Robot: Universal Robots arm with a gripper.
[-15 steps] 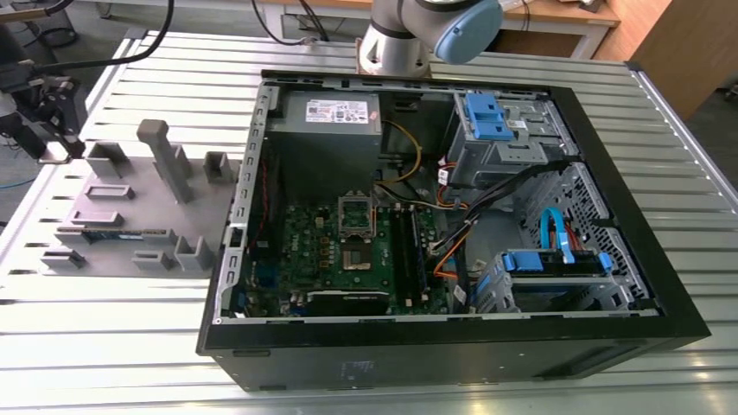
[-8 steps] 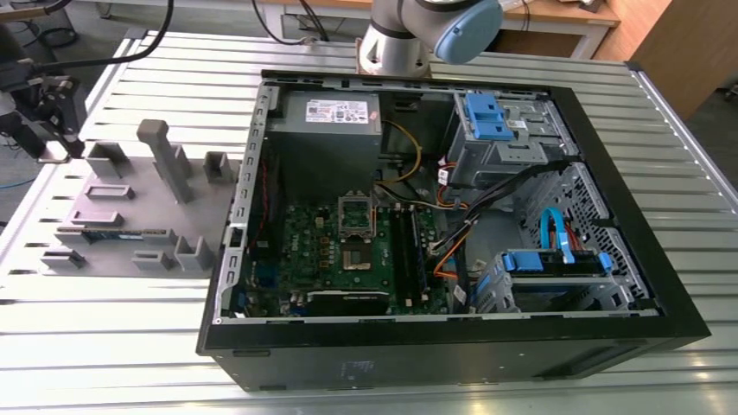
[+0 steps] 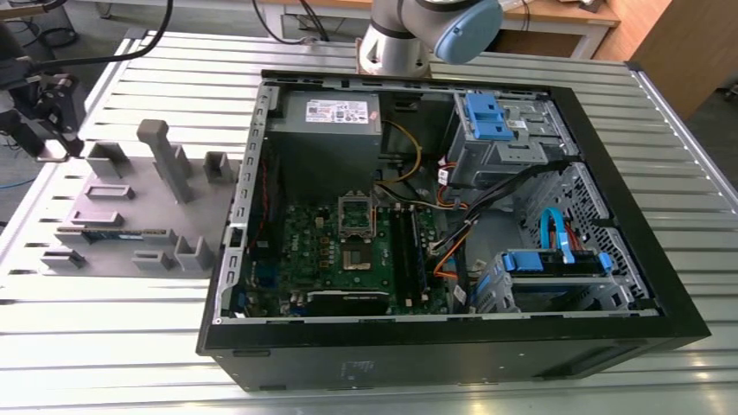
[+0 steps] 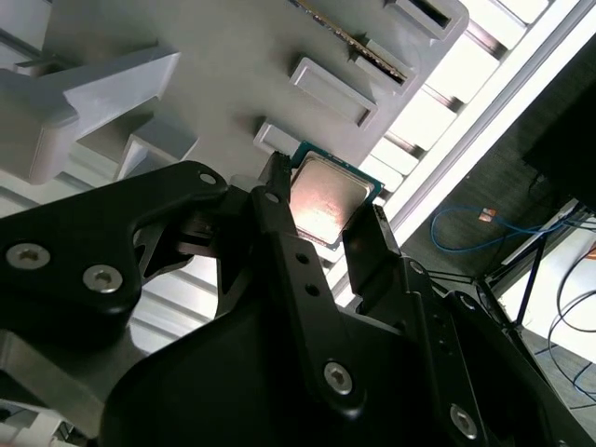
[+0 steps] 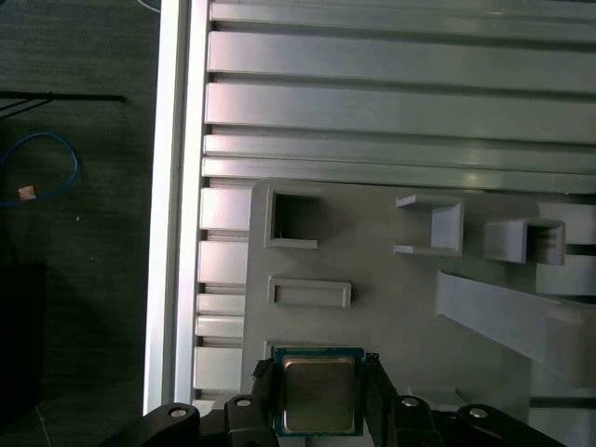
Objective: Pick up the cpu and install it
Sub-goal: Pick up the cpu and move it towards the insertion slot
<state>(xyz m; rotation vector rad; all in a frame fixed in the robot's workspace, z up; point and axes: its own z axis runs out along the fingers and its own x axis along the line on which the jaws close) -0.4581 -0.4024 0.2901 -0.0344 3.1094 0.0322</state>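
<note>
Two jaws tight on cpu (image 4: 328,200) above tray (image 5: 391,317).

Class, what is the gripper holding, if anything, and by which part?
The gripper holds the cpu, pinched by two opposite side edges, above the grey tray.

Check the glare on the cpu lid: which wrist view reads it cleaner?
In the second wrist view a bright pinkish hotspot washes out part of the cpu in the claw; in the first wrist view the cpu is evenly lit with plain edges, so that one.
</note>
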